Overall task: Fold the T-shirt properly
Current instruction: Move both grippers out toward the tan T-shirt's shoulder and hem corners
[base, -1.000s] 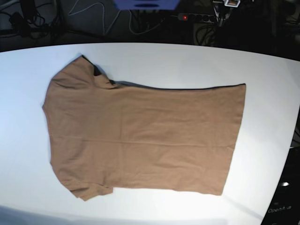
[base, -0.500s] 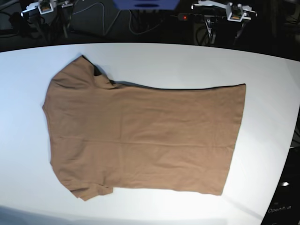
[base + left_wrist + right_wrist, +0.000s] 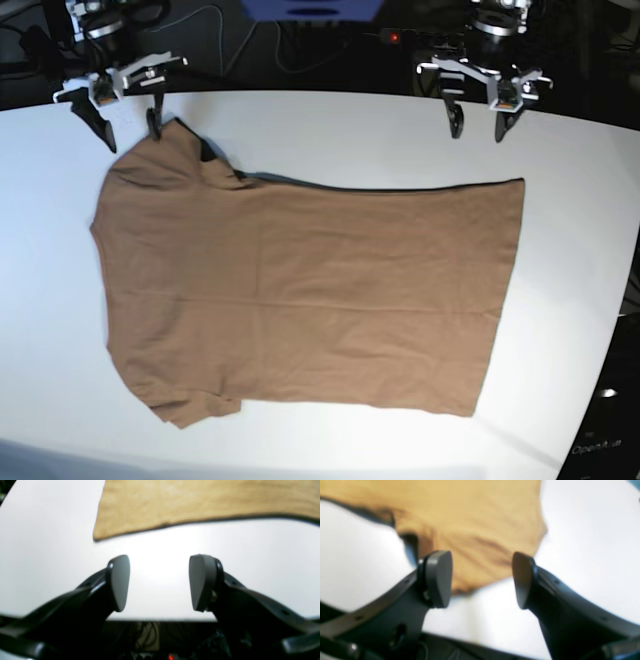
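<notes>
The tan-brown T-shirt (image 3: 300,290) lies spread flat on the white table (image 3: 570,260), sleeves to the left and hem to the right. My left gripper (image 3: 478,132) hangs open over the table's far edge, short of the hem's far corner. In the left wrist view its gripper (image 3: 160,582) holds nothing, and the T-shirt (image 3: 200,500) lies ahead of the fingers. My right gripper (image 3: 130,138) is open above the far sleeve. In the blurred right wrist view that gripper (image 3: 482,580) is empty, and the T-shirt sleeve (image 3: 475,530) shows between and beyond the fingers.
Behind the table's far edge are dark cables and a power strip with a red light (image 3: 395,38). A blue object (image 3: 312,8) sits at the top centre. Bare white table surrounds the shirt on all sides.
Both arms have come down from behind the table towards its far edge and now show their open fingers. The T-shirt has not moved.
</notes>
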You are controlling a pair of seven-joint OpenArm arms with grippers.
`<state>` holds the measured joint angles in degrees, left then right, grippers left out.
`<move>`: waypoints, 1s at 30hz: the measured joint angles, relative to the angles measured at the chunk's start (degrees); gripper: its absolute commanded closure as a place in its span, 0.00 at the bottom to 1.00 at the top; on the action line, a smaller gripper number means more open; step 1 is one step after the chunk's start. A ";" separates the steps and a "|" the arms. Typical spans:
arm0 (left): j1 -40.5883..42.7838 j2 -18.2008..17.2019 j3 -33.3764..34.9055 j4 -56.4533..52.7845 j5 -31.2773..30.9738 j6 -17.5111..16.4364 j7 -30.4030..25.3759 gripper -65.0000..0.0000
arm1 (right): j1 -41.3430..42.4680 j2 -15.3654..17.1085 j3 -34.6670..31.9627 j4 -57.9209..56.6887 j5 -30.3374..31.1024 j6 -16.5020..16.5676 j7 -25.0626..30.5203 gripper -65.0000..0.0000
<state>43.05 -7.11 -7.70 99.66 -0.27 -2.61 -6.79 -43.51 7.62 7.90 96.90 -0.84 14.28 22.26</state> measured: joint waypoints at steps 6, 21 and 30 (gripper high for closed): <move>-0.94 0.15 -3.21 0.04 -0.17 0.83 1.92 0.43 | -0.31 -2.73 -2.01 0.24 0.00 0.07 -0.90 0.41; -0.50 0.13 -6.99 0.15 -0.09 0.94 2.08 0.43 | 0.24 -3.87 0.22 10.49 26.56 6.03 -17.57 0.41; 0.33 0.24 -8.37 0.15 0.04 0.50 2.12 0.43 | 4.79 5.42 5.29 10.58 50.51 6.23 -33.81 0.41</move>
<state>43.38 -6.87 -16.08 99.81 -0.23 -2.11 -4.67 -38.72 13.04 13.19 107.48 49.67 20.51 -11.55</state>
